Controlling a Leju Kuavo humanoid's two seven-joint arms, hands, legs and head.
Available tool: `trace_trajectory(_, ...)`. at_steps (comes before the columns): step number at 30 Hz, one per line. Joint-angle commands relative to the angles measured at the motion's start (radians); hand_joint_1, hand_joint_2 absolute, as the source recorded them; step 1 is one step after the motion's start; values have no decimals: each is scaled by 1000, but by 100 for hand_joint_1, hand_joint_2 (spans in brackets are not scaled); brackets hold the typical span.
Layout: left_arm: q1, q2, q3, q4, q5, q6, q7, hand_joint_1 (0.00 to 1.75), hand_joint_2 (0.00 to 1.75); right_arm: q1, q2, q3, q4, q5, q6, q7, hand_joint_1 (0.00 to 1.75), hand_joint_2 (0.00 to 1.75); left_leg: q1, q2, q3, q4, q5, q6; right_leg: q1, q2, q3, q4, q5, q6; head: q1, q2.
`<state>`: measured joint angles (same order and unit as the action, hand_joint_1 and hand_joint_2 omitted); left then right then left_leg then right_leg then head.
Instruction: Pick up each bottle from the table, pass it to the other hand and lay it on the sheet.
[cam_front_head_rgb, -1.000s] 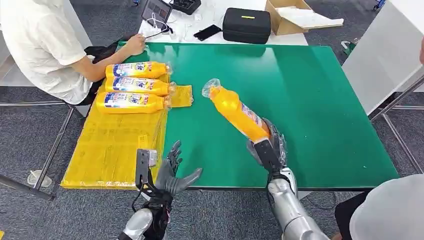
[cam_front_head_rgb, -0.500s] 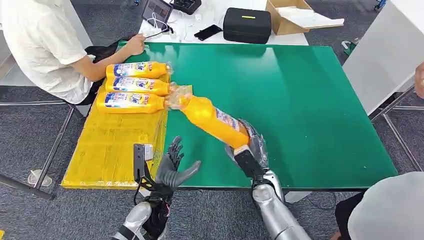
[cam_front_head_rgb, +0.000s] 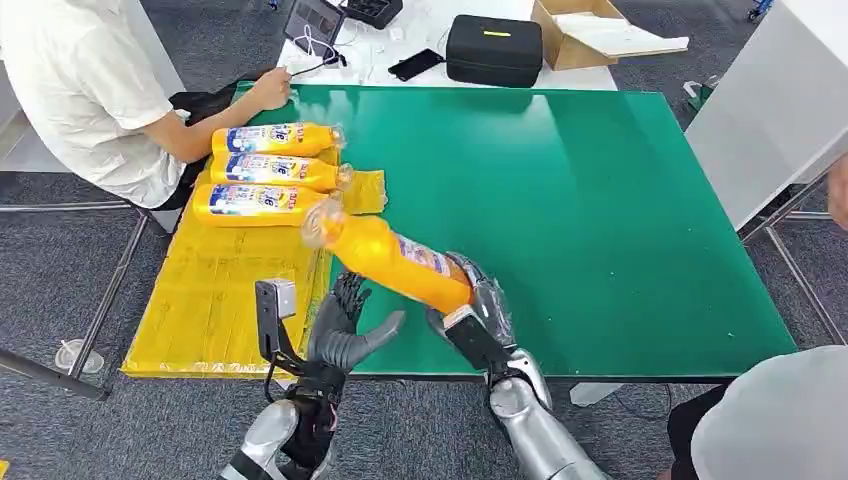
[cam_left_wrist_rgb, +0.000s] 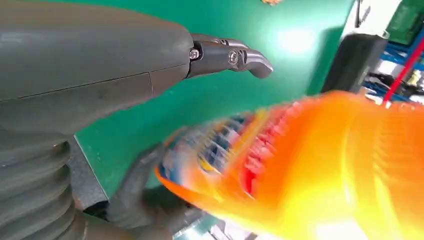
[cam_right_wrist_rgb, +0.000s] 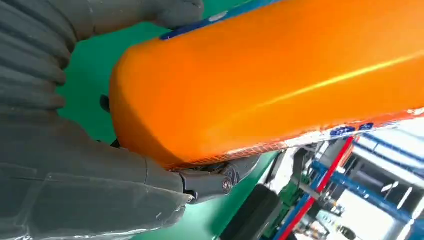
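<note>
One orange plastic bottle with a blue-and-white label (cam_front_head_rgb: 392, 262), base clamped in the right robot hand (cam_front_head_rgb: 478, 312), tilted above the green bench (cam_front_head_rgb: 600, 200) edge, neck over the yellow sheet (cam_front_head_rgb: 230, 290); blurred in the left wrist view. Left robot hand (cam_front_head_rgb: 345, 330): fingers apart, empty. Three matching bottles (cam_front_head_rgb: 265, 170) lying on the sheet.

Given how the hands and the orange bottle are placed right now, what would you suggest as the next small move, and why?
Probably bring the bottle further into the open left hand. The right hand grips the bottle's base and holds it tilted, neck toward the yellow sheet, just above the left hand's spread fingers, so the handover looks near, but the bottle is not yet in the left hand's grasp.
</note>
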<state>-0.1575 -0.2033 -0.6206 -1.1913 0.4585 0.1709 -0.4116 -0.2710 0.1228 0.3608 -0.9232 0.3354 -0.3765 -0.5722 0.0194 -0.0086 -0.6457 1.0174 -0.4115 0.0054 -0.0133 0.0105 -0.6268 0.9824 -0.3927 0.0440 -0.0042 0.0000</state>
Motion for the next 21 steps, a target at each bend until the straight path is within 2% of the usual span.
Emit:
trace_trajectory(1,-29,23,-18,-9,38,-6,16,0,175,-37,24,85,55,-5,3,5,175,175,0,2,3,0,-1,0,0,1,2,0,0,-1,0,0)
trace_trajectory(7,-29,23,-20,-12,40,-6,17,0,175,-36,24,87,59,-5,-1,4,175,175,-1,1,3,-1,-1,1,0,0,3,0,-1,-1,0,0)
trace_trajectory(9,-28,25,-20,-12,40,-7,17,0,175,-36,22,87,59,-6,0,3,175,175,-1,2,8,-1,-2,1,0,0,7,0,-3,-2,0,0)
trace_trajectory(10,-29,26,-23,-16,36,-5,9,0,175,-36,22,90,62,-10,8,4,175,175,0,1,2,-1,0,0,0,0,2,0,0,-1,0,0)
trace_trajectory(13,-33,30,-26,-30,35,-7,6,0,175,-34,26,123,83,-9,33,5,175,175,0,1,3,-1,-1,0,0,0,2,0,-1,-1,0,0)
trace_trajectory(14,-36,29,-26,-33,35,-8,6,0,175,-31,29,130,89,-7,36,6,175,175,-1,2,9,-1,-3,1,0,0,8,0,-3,-3,0,0)
trace_trajectory(15,-40,28,-23,-32,37,-7,6,0,175,-33,30,140,98,-6,40,6,175,175,0,1,5,-1,-1,0,0,0,4,-1,-1,-2,0,0)
trace_trajectory(21,-52,18,-4,1,51,1,-7,0,175,-24,36,183,106,-10,69,9,175,175,0,1,4,-1,-1,0,0,0,3,-1,-1,-1,0,0)
